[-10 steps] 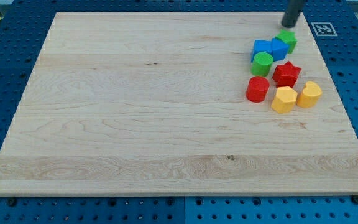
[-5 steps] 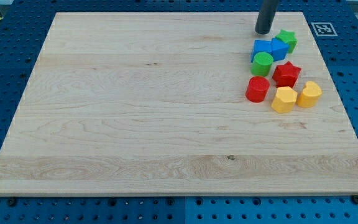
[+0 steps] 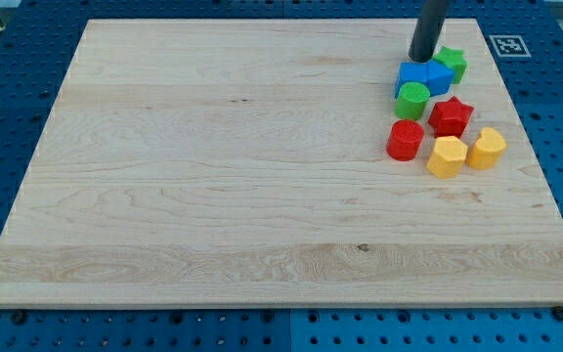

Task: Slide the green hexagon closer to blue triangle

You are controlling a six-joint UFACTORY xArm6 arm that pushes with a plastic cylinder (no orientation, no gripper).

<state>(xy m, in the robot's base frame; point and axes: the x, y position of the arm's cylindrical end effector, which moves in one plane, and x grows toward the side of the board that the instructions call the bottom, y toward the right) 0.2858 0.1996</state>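
The green hexagon (image 3: 412, 100) sits at the board's right side, touching the lower edge of two blue blocks. The left blue block (image 3: 412, 75) looks squarish; the right blue one (image 3: 440, 76) looks like the triangle, though the shapes are hard to tell apart. A green star (image 3: 451, 64) touches the right blue block from the upper right. My tip (image 3: 421, 58) stands just above the blue blocks, at the left blue block's top edge and left of the green star.
A red star (image 3: 451, 116) lies right of the green hexagon and a red block (image 3: 405, 140) below it. Two yellow blocks (image 3: 447, 156) (image 3: 486, 148) lie lower right. The wooden board (image 3: 213, 176) has its right edge close by.
My tip moved from above the green star leftward, then slightly right and down to the blue blocks' top edge. The blocks have not visibly moved.
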